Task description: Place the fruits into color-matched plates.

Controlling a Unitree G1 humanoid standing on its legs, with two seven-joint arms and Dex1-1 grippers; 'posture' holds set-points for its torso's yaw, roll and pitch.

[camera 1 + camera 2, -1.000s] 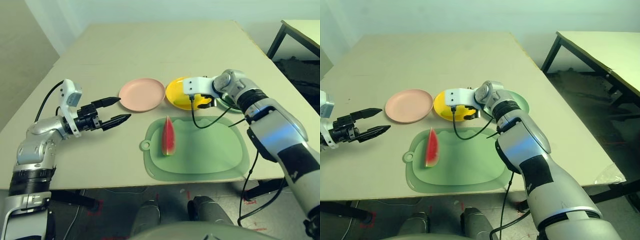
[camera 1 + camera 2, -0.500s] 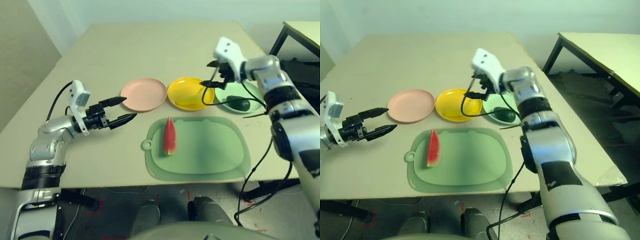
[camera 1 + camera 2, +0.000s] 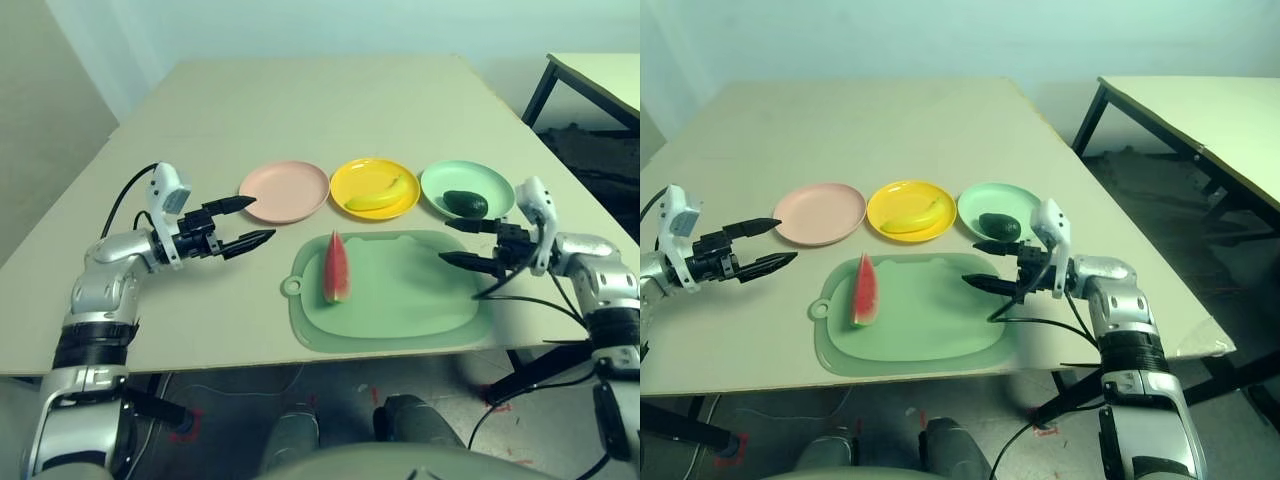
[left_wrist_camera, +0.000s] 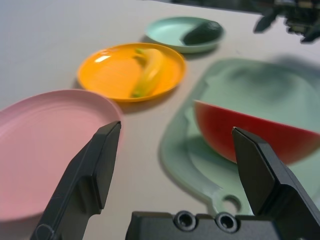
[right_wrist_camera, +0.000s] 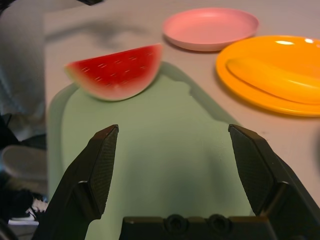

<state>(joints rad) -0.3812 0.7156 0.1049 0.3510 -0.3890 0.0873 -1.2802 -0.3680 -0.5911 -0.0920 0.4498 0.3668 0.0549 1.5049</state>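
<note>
Left gripper (image 3: 243,222): our fingers spread wide, empty, just beside the round pink plastic plate (image 3: 284,190).
Right gripper (image 3: 466,243): spread wide, empty, over the pale green cutting board (image 3: 395,295).
Red watermelon wedge with green rind (image 3: 335,267): on that board between our grippers, long axis running away from us.

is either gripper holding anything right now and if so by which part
Nothing is held. The left gripper and the right gripper are both open and empty; the watermelon wedge lies untouched on the cutting board.
</note>
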